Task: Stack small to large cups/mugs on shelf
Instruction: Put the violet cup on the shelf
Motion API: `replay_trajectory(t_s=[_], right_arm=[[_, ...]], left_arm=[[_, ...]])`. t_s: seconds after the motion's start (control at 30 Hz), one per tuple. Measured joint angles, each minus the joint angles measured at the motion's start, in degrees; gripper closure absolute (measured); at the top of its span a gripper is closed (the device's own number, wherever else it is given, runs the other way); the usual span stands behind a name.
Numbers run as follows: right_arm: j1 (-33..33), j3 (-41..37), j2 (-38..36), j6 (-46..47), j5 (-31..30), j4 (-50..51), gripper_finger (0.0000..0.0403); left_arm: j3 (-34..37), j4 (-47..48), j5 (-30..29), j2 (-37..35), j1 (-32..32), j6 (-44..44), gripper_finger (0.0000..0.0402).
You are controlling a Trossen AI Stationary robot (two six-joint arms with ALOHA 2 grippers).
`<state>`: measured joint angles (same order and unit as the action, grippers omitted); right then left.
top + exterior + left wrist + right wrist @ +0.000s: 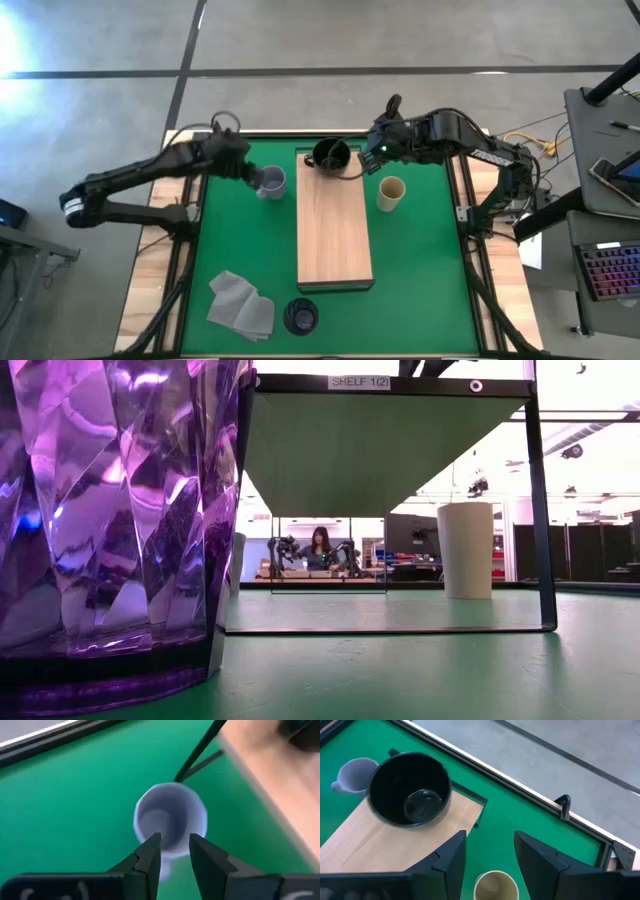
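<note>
Seen from above: left end effector (252,176) hovering just left of the pale lavender mug (272,182), fingers (150,855) slightly spread, not yet pinching. Mug upright on the green surface (420,270), just beside the shelf (334,235), clearly nearer the left arm. Right end effector (377,152) partly open, empty, between black mug (331,155) on the shelf's far end and beige cup (391,192). Purple tumbler (300,316) near a grey cloth (240,303). Bright room behind, a person (321,546) far off.

purple tumbler (110,530): fills the left of my low view, top and left cut off
lavender mug (170,820): blurred; I can't see its handle
beige cup (494,886): cut off at the edge
</note>
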<state>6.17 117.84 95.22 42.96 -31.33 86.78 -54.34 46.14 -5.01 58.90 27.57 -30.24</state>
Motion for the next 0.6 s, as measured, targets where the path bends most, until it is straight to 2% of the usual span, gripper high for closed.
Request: replay_trajectory(t_s=[0.1, 0.23, 0.43, 0.6], right_arm=[[0.3, 0.0, 0.0, -0.2, 0.1, 0.2, 0.0243], [0.4, 0.0, -0.2, -0.1, 0.2, 1.2, 0.0243], [0.4, 0.0, -0.2, 0.0, 0.2, 1.6, 0.0243], [0.4, 0.0, -0.2, 0.1, 0.0, 1.6, 0.0243]], left_arm=[[-3.8, 0.3, 2.9, 4.8, 4.5, 5.3, 0.0314], [-8.4, 2.5, 6.6, 10.2, 7.2, 11.8, 0.0314], [-11.9, 9.5, 6.9, 17.2, 8.8, 19.3, 0.0314], [-12.0, 9.9, 7.0, 21.0, 8.8, 24.5, 0.0314]])
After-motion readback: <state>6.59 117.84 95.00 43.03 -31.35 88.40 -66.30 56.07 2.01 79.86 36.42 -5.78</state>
